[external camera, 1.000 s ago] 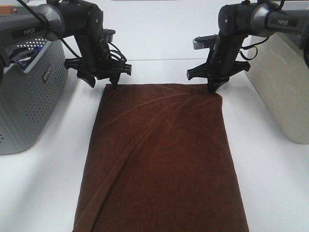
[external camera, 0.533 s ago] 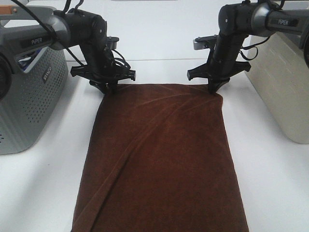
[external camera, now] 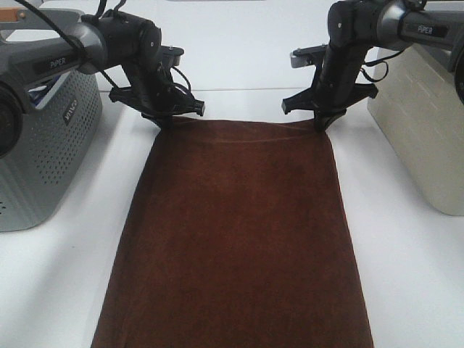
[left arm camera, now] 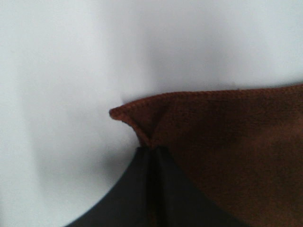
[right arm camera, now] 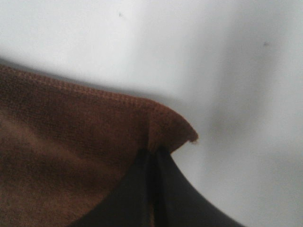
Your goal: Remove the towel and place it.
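Note:
The towel [external camera: 235, 232] is a large dark brown plush cloth spread lengthwise down the white table, running off the near edge of the exterior view. My left gripper [external camera: 165, 120] is shut on its far left corner, and my right gripper [external camera: 320, 123] is shut on its far right corner. In the left wrist view the shut gripper [left arm camera: 152, 150] pinches the hemmed corner of the towel [left arm camera: 227, 142]. In the right wrist view the shut gripper [right arm camera: 150, 152] pinches the other corner of the towel [right arm camera: 61, 137]. The far edge is pulled taut between the two grippers.
A grey perforated basket [external camera: 40, 156] stands at the left edge of the table [external camera: 406, 290], holding dark items. A beige bin [external camera: 424, 123] stands at the right. Both sit close beside the arms.
Both grippers have moved away from the camera and slightly apart with the corners, pulling the towel flat; its diagonal creases are gone and its near left side has spread outward.

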Robot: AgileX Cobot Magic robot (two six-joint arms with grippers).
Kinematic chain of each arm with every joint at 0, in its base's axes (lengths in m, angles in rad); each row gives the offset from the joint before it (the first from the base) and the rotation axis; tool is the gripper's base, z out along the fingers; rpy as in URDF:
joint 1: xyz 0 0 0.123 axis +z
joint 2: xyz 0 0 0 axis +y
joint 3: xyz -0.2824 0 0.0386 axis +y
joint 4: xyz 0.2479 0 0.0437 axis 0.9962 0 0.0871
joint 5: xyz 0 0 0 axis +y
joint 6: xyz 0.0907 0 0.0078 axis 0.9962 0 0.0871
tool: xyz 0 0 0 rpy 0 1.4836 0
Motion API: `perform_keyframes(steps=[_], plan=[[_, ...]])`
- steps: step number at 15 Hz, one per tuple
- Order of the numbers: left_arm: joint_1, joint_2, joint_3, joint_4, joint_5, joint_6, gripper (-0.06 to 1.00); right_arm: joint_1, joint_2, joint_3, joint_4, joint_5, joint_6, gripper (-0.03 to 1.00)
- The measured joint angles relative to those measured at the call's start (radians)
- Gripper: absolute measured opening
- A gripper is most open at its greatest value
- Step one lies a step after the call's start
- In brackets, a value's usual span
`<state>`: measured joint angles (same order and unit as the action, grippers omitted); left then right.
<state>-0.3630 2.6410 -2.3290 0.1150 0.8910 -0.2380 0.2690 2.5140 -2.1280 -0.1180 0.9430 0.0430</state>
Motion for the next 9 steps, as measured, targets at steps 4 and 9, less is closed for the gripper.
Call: perform_keyframes(steps=[4,9], plan=[[0.0,-0.002,-0.102,0.08,-0.036,0.003,0.01,0.0,0.0,-0.133,-0.027,-0.03,-0.012,0.0],[0.02,-0.001,-0.106,0.14,-0.203,-0.055,0.01,0.0,0.0,-0.156,-0.097,-0.173,-0.027,0.0]])
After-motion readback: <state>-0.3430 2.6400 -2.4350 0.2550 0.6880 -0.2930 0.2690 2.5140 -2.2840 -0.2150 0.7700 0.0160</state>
